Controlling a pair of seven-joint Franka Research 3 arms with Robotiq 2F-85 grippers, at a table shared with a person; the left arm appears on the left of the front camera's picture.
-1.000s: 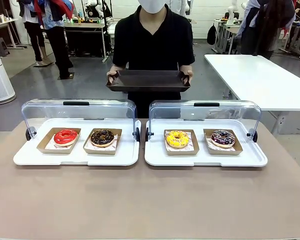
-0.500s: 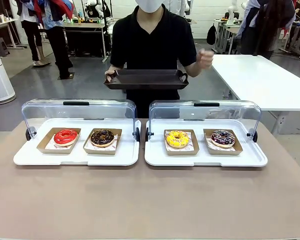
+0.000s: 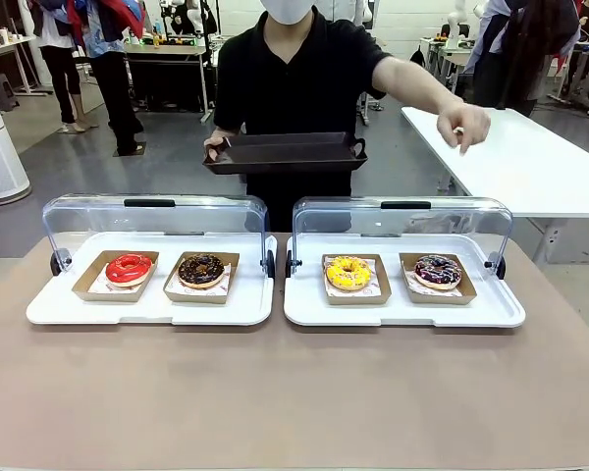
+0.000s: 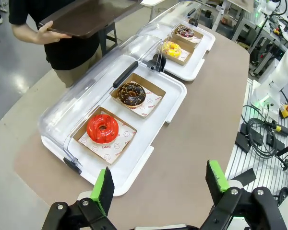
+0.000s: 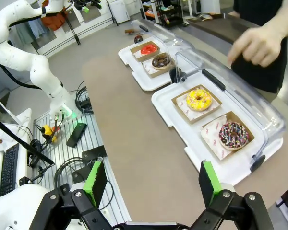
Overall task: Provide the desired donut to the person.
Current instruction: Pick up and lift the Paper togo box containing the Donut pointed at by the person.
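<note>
Black left tool (image 4: 158, 178) and right tool (image 5: 151, 178), green pads (image 4: 216, 174), silver screws (image 4: 231, 191)

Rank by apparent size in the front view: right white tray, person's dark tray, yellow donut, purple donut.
The right white tray
dark tray, though farther off
yellow donut and purple donut look alike
</note>
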